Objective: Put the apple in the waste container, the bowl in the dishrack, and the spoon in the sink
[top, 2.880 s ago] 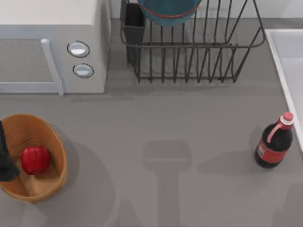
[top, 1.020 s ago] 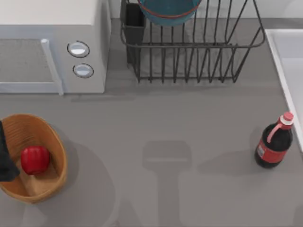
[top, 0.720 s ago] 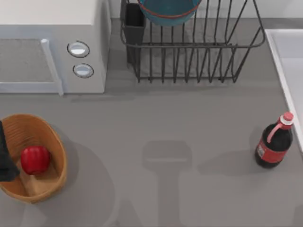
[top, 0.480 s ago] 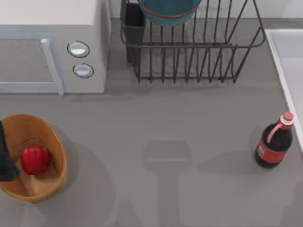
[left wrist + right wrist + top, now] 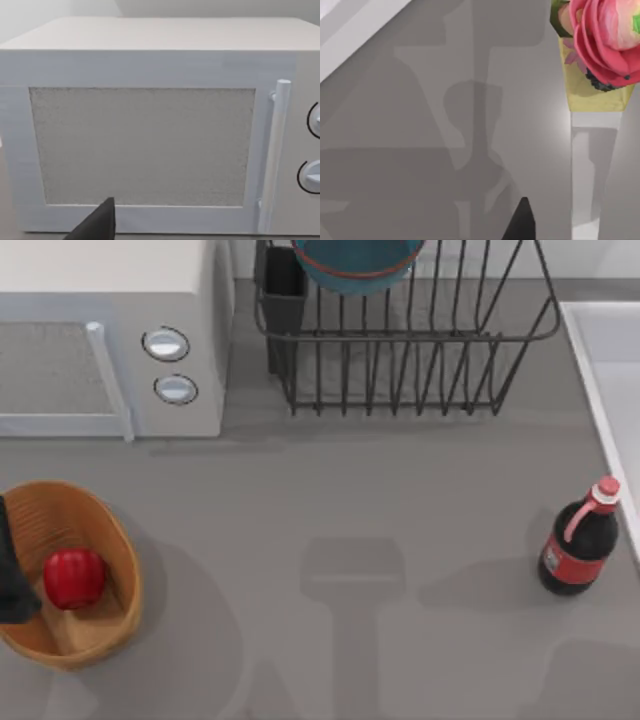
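The red apple (image 5: 75,578) lies inside the orange-tan waste container (image 5: 118,545) at the table's front left. The blue-teal bowl (image 5: 357,260) rests in the dark wire dishrack (image 5: 420,337) at the back, partly cut off by the picture's top edge. The pale sink (image 5: 618,350) runs along the right edge. The spoon is out of view. My left gripper (image 5: 8,575) hangs as a dark shape over the container's left rim, beside the apple. A dark tip of my right gripper (image 5: 520,225) shows in the right wrist view above the grey table.
A white microwave (image 5: 110,340) with two round knobs stands at the back left and faces the left wrist camera (image 5: 145,145). A dark red-labelled bottle (image 5: 580,545) stands near the sink. A pink flower bunch (image 5: 600,45) shows in the right wrist view.
Apple, bowl, bottle and left arm stay where they were. Only the faint shadow at the table's front right has shifted a little.
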Controlling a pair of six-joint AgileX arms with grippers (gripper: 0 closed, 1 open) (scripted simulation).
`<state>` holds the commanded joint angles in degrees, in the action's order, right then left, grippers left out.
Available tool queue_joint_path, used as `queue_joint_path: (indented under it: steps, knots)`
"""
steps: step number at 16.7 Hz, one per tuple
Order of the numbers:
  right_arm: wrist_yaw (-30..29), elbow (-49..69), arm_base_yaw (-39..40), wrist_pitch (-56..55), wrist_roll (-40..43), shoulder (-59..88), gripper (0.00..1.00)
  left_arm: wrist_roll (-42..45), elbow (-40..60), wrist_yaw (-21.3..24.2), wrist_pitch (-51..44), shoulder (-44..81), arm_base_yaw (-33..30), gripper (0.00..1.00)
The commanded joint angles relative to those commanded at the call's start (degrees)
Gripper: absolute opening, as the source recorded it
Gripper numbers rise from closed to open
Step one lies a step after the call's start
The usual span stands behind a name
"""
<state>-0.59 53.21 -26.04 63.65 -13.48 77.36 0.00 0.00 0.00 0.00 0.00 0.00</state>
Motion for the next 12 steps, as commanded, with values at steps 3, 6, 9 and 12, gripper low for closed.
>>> queue_joint_path:
  steps: [3,6,9,12]
  knots:
    - [0.00,0.20,0.02,0.31,0.02,-0.21,0.00,0.00,0.00,0.00,0.00,0.00,0.00,1.00]
    - [0.03,0.59,0.18,0.39,-0.18,0.50,0.00,0.00,0.00,0.00,0.00,0.00,0.00,1.00]
    - [-0.02,5.93,1.03,2.50,-1.08,5.00,0.00,0.00,0.00,0.00,0.00,0.00,0.00,1.00]
    - [-0.10,16.53,2.52,6.32,-2.72,13.41,0.00,0.00,0.00,0.00,0.00,0.00,0.00,1.00]
